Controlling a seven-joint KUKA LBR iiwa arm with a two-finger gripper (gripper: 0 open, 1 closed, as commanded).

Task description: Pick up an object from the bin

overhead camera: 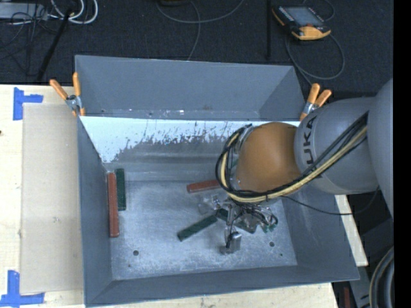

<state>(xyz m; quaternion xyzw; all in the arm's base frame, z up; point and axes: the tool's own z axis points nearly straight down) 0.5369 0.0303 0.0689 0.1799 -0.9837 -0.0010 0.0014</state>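
One camera sits above the grey sheet-metal bin (192,95) and looks down into it, tipped a little from the 6 o'clock side. The sloping wall at 12 o'clock shows its broad inner face, and the wall at 6 o'clock is a narrow band. The camera is near enough that the bin takes up most of the frame. The grey robot arm (340,153) enters at 3 o'clock. Black cable-strewn floor (160,31) lies beyond at 12 o'clock.

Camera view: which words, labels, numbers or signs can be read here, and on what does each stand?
"UKA": dark letters on the grey arm, beside its orange cover; the rest of the word is hidden.
Handheld device above the bin: screen too small to read.
Brown bar and green bar in the bin: no text.
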